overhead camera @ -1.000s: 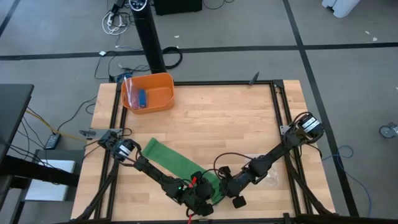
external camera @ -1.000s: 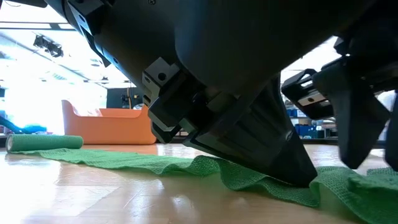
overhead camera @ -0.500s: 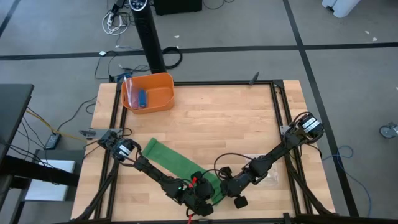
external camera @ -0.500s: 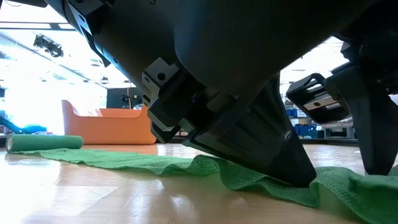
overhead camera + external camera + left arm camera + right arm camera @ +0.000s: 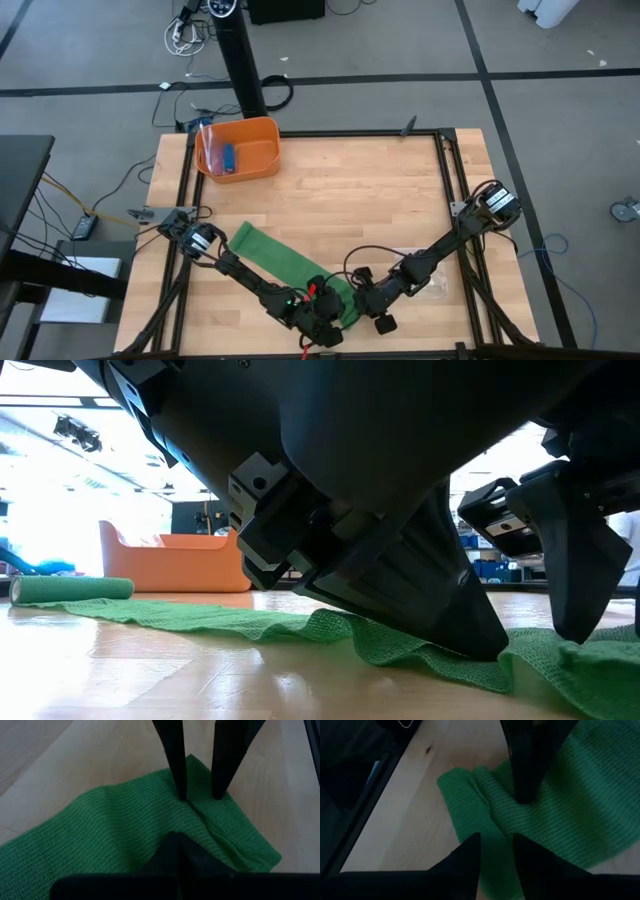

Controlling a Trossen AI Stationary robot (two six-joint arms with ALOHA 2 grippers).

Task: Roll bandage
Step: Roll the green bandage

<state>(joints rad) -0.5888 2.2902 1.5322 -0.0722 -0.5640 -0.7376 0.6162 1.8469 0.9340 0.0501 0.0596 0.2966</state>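
The bandage (image 5: pixel 290 262) is laid out flat as a green strip running diagonally across the near left part of the wooden table (image 5: pixel 380 200), from a spot by the left arm's base down to the front edge, where its near end is crumpled into folds. In the low view its far end is seen as a small roll (image 5: pixel 70 589) resting on the table before the orange bin (image 5: pixel 240 148). The left gripper (image 5: pixel 176 840) is pressed down onto the crumpled end, its fingers brought fully together on the fabric. The right gripper (image 5: pixel 496 851) is set just beside it on the same end, its fingers (image 5: pixel 176 765) held slightly apart with their tips planted on the green fabric, which is seen in the gap between them.
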